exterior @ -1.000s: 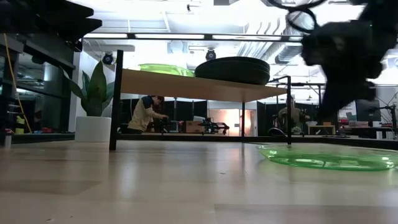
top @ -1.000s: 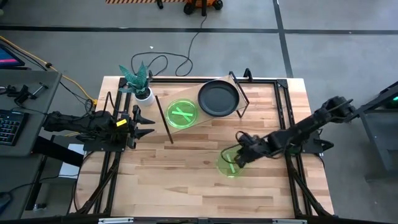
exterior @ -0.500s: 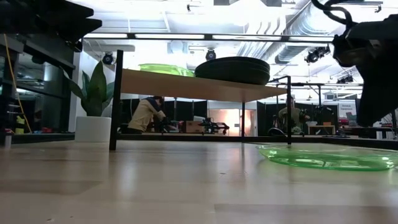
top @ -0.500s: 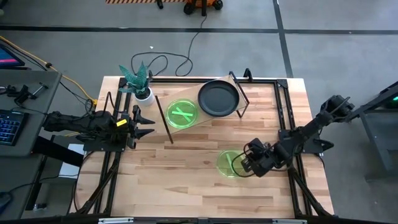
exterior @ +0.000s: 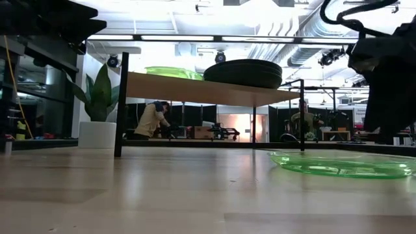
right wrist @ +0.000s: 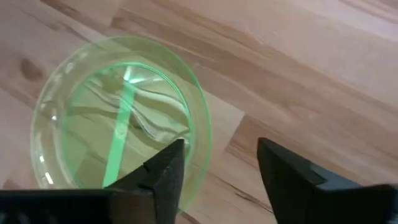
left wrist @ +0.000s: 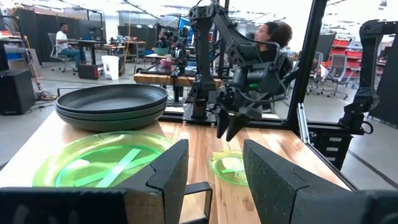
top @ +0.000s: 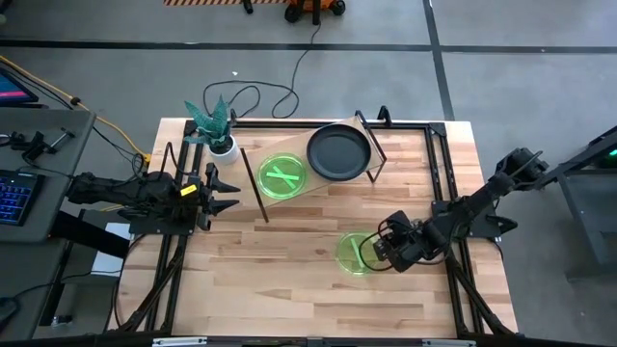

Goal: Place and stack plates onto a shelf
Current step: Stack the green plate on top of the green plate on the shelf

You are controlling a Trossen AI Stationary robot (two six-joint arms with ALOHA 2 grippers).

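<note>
The wooden shelf [top: 310, 189] stands at the table's far middle. On it rest a stack of dark grey plates [top: 338, 152] and, to their left, green plates [top: 281, 177]. One more green plate [top: 353, 253] lies flat on the tabletop, near right of centre. My right gripper [top: 377, 253] hovers open over that plate's right rim [right wrist: 198, 134], fingers pointing down and clear of it, as the left wrist view shows [left wrist: 229, 130]. My left gripper [top: 231, 192] waits open at the table's left, level with the shelf, nothing between its fingers [left wrist: 214, 152].
A potted plant [top: 217, 130] stands at the far left corner beside the shelf. Black frame rails [top: 442, 173] run along the table's edges. Bare tabletop [top: 270, 270] lies near and left of the loose green plate. People work in the room behind.
My right gripper has moved from above the loose green plate's middle to the right, ending over the plate's right rim. The plate has stayed flat on the table.
</note>
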